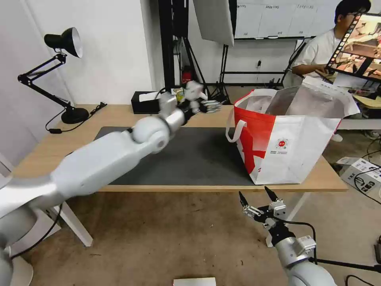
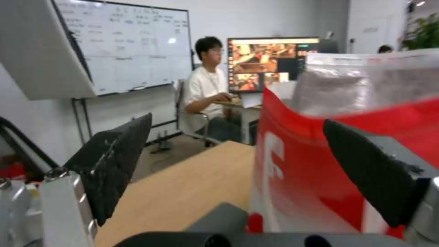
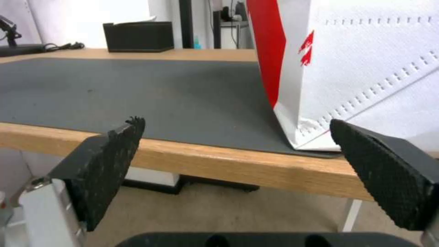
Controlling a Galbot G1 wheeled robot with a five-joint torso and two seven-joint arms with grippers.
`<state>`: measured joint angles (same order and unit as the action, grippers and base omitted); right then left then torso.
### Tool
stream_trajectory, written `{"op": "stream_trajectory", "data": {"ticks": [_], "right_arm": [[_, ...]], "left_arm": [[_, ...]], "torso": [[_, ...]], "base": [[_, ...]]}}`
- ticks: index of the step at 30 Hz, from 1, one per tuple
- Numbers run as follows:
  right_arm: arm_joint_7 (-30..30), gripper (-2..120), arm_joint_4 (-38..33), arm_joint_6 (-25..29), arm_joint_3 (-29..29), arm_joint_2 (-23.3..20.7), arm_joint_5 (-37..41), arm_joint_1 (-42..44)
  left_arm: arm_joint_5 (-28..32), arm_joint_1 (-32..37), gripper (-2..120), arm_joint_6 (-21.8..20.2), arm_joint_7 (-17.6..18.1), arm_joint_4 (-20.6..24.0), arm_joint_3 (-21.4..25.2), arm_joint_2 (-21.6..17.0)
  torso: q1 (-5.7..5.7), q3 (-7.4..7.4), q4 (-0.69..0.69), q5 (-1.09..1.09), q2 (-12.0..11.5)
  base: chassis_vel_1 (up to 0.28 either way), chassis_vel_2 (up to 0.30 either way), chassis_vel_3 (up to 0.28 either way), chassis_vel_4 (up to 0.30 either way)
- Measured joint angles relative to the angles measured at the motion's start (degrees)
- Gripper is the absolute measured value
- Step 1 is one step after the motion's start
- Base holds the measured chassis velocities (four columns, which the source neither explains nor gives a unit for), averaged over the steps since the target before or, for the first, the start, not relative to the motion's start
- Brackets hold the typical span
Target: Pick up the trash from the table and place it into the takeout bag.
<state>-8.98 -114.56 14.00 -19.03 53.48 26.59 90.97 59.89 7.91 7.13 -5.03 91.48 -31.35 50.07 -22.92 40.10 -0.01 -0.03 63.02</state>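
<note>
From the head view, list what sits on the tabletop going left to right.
Black desk lamp → black tissue box → left tool, raised over the table's far edge → takeout bag, standing open at the right end on the dark grey mat.

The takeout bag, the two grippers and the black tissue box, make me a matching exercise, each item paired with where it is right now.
Items
1. takeout bag
2. left gripper
3. right gripper
4. black tissue box

Places
A. below the table's front edge, jaws open, holding nothing
B. at the table's far edge, behind the dark grey mat
C. standing upright at the table's right end, mouth open
D. raised over the back of the table, just left of the bag, jaws open

Pairs: 1-C, 2-D, 3-A, 4-B
</note>
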Motion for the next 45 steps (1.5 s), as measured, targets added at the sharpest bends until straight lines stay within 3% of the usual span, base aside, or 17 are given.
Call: {"op": "stream_trajectory", "data": {"ticks": [3,5,7,8,10,11,14,15,17,21,24,27,29,30,34,39,45], "right_arm": [[0.0,100,0.0,0.0,0.0,0.0,0.0,0.0],[0.0,100,0.0,0.0,0.0,0.0,0.0,0.0],[0.0,100,0.0,0.0,0.0,0.0,0.0,0.0],[0.0,100,0.0,0.0,0.0,0.0,0.0,0.0],[0.0,100,0.0,0.0,0.0,0.0,0.0,0.0],[0.0,100,0.0,0.0,0.0,0.0,0.0,0.0],[0.0,100,0.0,0.0,0.0,0.0,0.0,0.0],[0.0,100,0.0,0.0,0.0,0.0,0.0,0.0],[0.0,100,0.0,0.0,0.0,0.0,0.0,0.0],[0.0,100,0.0,0.0,0.0,0.0,0.0,0.0],[0.0,100,0.0,0.0,0.0,0.0,0.0,0.0],[0.0,100,0.0,0.0,0.0,0.0,0.0,0.0],[0.0,100,0.0,0.0,0.0,0.0,0.0,0.0],[0.0,100,0.0,0.0,0.0,0.0,0.0,0.0],[0.0,100,0.0,0.0,0.0,0.0,0.0,0.0],[0.0,100,0.0,0.0,0.0,0.0,0.0,0.0],[0.0,100,0.0,0.0,0.0,0.0,0.0,0.0]], "left_arm": [[-3.4,6.7,100,1.7,-5.8,1.6,5.9,-4.0],[-3.9,8.0,100,1.8,-6.6,2.0,7.2,-4.9],[-5.1,13.9,100,2.0,-8.4,3.6,12.9,-7.6],[-5.1,13.9,100,2.0,-8.4,3.6,12.9,-7.6],[-5.9,21.1,100,2.1,-9.0,5.4,19.2,-9.7],[-5.9,21.1,100,2.1,-9.0,5.4,19.2,-9.7],[-7.9,36.3,100,3.1,-10.8,8.5,32.8,-13.0],[-7.9,36.3,100,3.1,-10.8,8.5,32.8,-13.0],[-8.7,43.3,100,4.9,-11.9,9.2,37.4,-15.1],[-9.6,46.9,100,7.4,-13.5,8.3,39.7,-15.6],[-10.4,48.8,100,8.9,-14.0,7.1,41.1,-14.4],[-11.4,52.8,100,9.9,-13.9,6.7,45.5,-13.1],[-13.4,58.6,100,11.2,-12.5,6.9,52.0,-11.1],[-13.4,58.6,100,11.2,-12.5,6.9,52.0,-11.1],[-17.3,71.9,100,12.8,-6.2,9.4,62.7,-5.5],[-19.5,80.1,100,13.0,-2.7,11.3,68.2,-1.0],[-21.9,85.8,100,13.3,-2.1,11.9,71.4,2.7]], "torso": [[0.0,0.0,0.0,0.01,0.0],[0.0,0.0,0.0,0.02,0.0],[0.0,0.0,0.02,0.01,0.0],[0.0,0.0,0.02,0.01,0.0],[0.0,-0.01,-0.01,0.02,0.0],[0.0,-0.01,-0.01,0.02,0.0],[0.01,-0.01,0.01,0.04,0.0],[0.01,-0.01,0.01,0.04,0.0],[0.01,-0.01,0.05,-0.02,0.0],[0.01,-0.01,0.03,0.04,0.0],[0.0,0.0,-0.03,0.0,0.0],[-0.01,0.0,-0.04,0.02,0.0],[0.0,0.0,0.0,0.04,0.0],[0.0,0.0,0.0,0.04,0.0],[0.0,0.0,0.01,0.03,0.0],[0.0,-0.01,0.01,0.02,0.0],[0.0,0.0,0.02,0.03,0.0]], "base": [[0.0,0.0,0.0,0.0],[0.0,0.0,0.0,0.0],[0.0,0.0,0.0,0.0],[0.0,0.0,0.0,0.0],[0.0,0.0,0.0,0.0],[0.0,0.0,0.0,0.0],[0.0,0.0,0.0,0.0],[0.0,0.0,0.0,0.0],[0.0,0.0,0.0,0.0],[0.0,0.0,0.0,0.0],[0.0,0.0,0.0,0.0],[0.0,0.0,0.0,0.0],[0.0,0.0,0.0,0.0],[0.0,0.0,0.0,0.0],[0.0,0.0,0.0,0.0],[0.0,0.0,0.0,0.0],[0.0,0.0,0.0,0.0]]}}
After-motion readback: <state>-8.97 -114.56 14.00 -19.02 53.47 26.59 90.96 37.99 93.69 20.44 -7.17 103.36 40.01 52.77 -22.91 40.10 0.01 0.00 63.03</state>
